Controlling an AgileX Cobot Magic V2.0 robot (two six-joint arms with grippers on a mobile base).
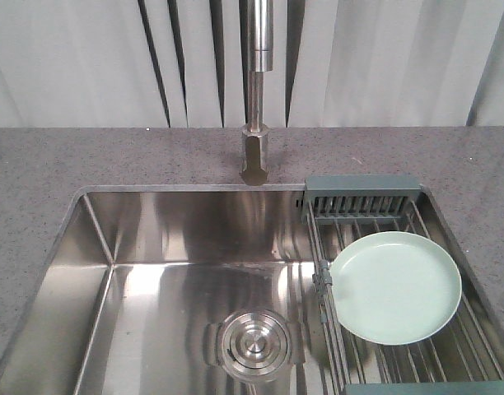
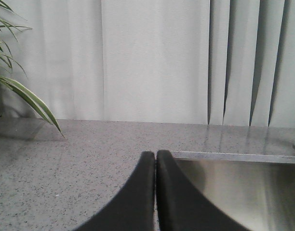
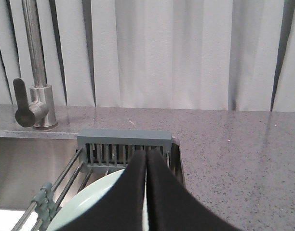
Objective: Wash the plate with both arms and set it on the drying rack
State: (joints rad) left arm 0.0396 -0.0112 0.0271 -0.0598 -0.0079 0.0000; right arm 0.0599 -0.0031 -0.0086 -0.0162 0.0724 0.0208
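- The plate is lying flat on the drying rack, over the sink.
- Both the left gripper and the right gripper are sitting closed, holding nothing.
- It is looking glossy and stiff (probably slippery when wet), so gripping its raised rim seems safest.

The front camera is looking down into the sink, both wrist cameras are facing the curtains, seemingly low over the desk.

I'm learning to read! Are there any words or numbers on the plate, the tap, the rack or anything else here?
None: no words, numbers or signs show in any view.
The mint-green plate is plain.
The steel tap shows no brand mark.
The drying rack has only slots in its grey-blue end piece.
The sink and speckled countertop carry no lettering either.
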